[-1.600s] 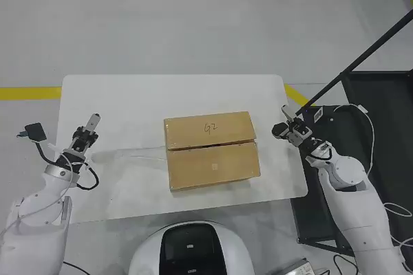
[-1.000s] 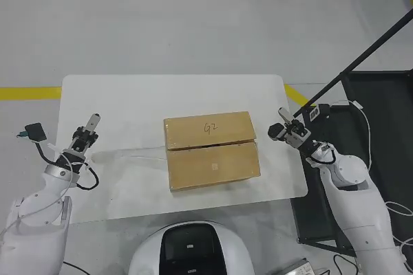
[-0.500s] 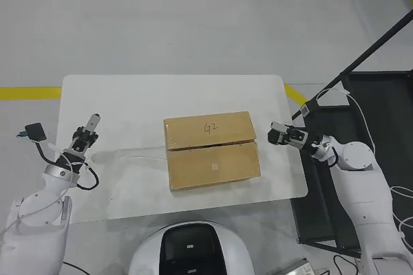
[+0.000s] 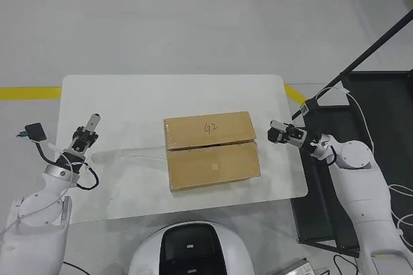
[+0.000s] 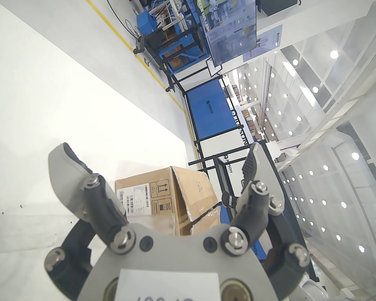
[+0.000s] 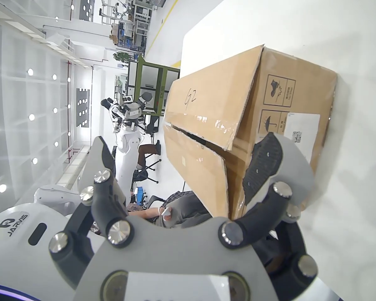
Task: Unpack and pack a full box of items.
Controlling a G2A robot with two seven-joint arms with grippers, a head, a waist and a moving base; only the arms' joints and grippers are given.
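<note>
A shut brown cardboard box [image 4: 211,150] lies in the middle of the white table [image 4: 124,96], its two top flaps meeting along a lengthwise seam. My right gripper [image 4: 274,130] hovers just off the box's right end, open and pointing at it. In the right wrist view the box [image 6: 213,101] is close in front of that gripper [image 6: 185,151], one fingertip [image 6: 263,155] near the end flap. My left gripper [image 4: 91,124] is open over the table's left side, well away from the box [image 5: 175,195]. Nothing sits in the left gripper [image 5: 158,158].
A black metal cart [image 4: 385,103] stands right beside the table's right edge, close behind the right arm. A yellow floor line [image 4: 20,93] runs past the far left. Bare tabletop surrounds the box on all sides.
My right gripper has turned from pointing up-table to pointing left at the box's end and has come slightly nearer to it. The left arm and the box have not moved.
</note>
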